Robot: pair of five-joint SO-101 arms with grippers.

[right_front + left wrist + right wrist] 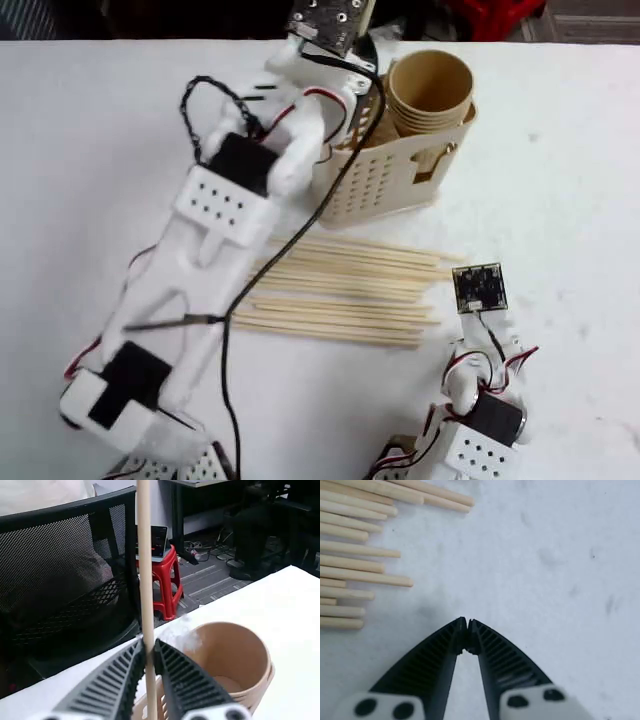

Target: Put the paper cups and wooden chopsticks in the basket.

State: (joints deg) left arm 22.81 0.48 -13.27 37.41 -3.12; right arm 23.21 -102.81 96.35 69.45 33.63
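Note:
My left gripper [149, 647] is shut on one wooden chopstick [144, 570] that stands upright, just beside the stacked paper cups [235, 662]. In the high view those brown cups [430, 92] sit inside the cream basket [385, 180] at the back of the table, and the left arm [215, 230] stretches up to the basket's left end. A pile of several chopsticks [345, 290] lies flat in front of the basket. My right gripper [465, 626] is shut on nothing, low over bare table to the right of the chopstick tips [367, 575].
The right arm [480, 400] stays near the front edge at the right. A black cable [300, 215] runs from the left wrist across the pile. Beyond the table's far edge stand a black mesh chair [70, 570] and a red stool [165, 575].

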